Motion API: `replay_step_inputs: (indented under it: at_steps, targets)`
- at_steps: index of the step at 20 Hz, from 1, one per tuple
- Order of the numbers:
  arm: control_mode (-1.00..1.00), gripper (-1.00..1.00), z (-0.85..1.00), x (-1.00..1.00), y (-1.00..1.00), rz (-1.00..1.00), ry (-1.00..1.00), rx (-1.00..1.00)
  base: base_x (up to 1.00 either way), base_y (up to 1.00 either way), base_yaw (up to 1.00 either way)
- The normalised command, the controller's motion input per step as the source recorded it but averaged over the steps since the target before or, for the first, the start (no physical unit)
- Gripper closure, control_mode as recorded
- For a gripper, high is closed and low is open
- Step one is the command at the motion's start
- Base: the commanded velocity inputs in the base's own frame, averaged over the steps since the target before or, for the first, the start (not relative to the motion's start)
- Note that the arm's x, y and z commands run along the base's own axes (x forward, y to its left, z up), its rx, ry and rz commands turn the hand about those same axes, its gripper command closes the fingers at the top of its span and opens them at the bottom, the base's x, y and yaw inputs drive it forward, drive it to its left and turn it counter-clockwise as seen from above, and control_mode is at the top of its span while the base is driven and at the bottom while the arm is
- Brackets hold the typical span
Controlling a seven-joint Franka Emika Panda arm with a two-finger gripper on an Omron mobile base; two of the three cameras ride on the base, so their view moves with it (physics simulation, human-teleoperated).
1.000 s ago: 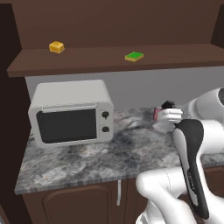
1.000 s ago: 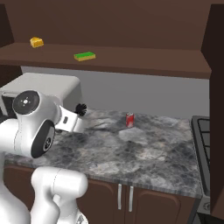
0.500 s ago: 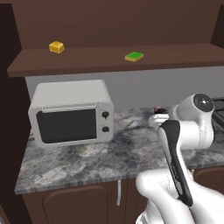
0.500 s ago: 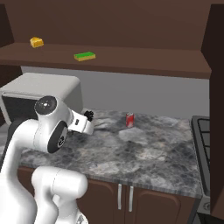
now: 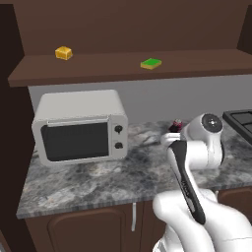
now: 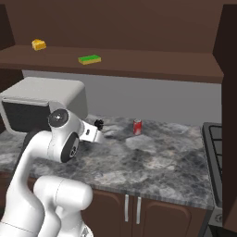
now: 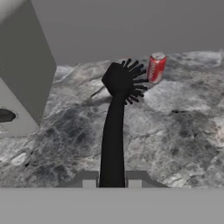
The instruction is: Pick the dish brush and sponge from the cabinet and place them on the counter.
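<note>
End effector [image 7: 112,181] clenched on dish brush [image 7: 114,127] handle: all black, long slim handle, round head with stubby bristles at 12 o'clock in hand view, held above the grey mottled bench [image 7: 175,131]. Red can [image 7: 156,67] at 1 o'clock just beyond the head, microwave [image 7: 22,78] at 9 o'clock. Sponge [image 5: 151,63], green over yellow, flat on cabinet shelf [image 5: 113,69]; small yellow block [image 5: 63,52] well apart at its 9 o'clock.
</note>
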Motion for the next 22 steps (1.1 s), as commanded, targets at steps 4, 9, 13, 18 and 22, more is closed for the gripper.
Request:
replay_step_inputs:
  at_steps: [4, 9, 13, 18, 22]
  targets:
    - [-1.00, 1.00, -0.28, 0.34, -0.14, 0.00, 0.01, 0.00, 0.00, 0.00, 0.00]
    - [-1.00, 1.00, -0.34, 0.29, -0.12, 0.00, 0.02, 0.00, 0.00, 0.00, 0.00]
    - [-1.00, 1.00, -0.34, 0.26, -0.10, 0.00, 0.00, 0.00, 0.00, 0.00, 0.00]
    - [-1.00, 1.00, -0.32, 0.28, -0.07, 0.00, 0.00, 0.00, 0.00, 0.00, 0.00]
    - [-1.00, 1.00, -0.27, 0.29, -0.04, 0.00, 0.00, 0.00, 0.00, 0.00, 0.00]
